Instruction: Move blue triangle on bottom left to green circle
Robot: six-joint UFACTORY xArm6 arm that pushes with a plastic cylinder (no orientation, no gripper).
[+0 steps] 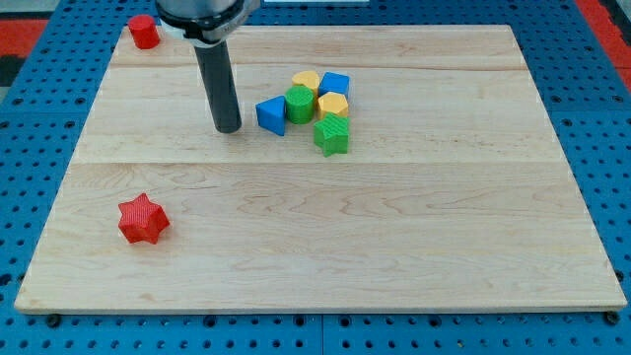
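The blue triangle (270,114) lies near the board's middle top, touching the left side of the green circle (300,103). My tip (229,128) stands on the board just to the view's left of the blue triangle, with a small gap between them. The rod rises from there toward the view's top.
Around the green circle cluster a yellow block (306,80) above it, a blue cube (336,85), a yellow hexagon (333,106) and a green star (332,135). A red star (142,219) lies at the lower left. A red cylinder (144,31) sits at the top left corner.
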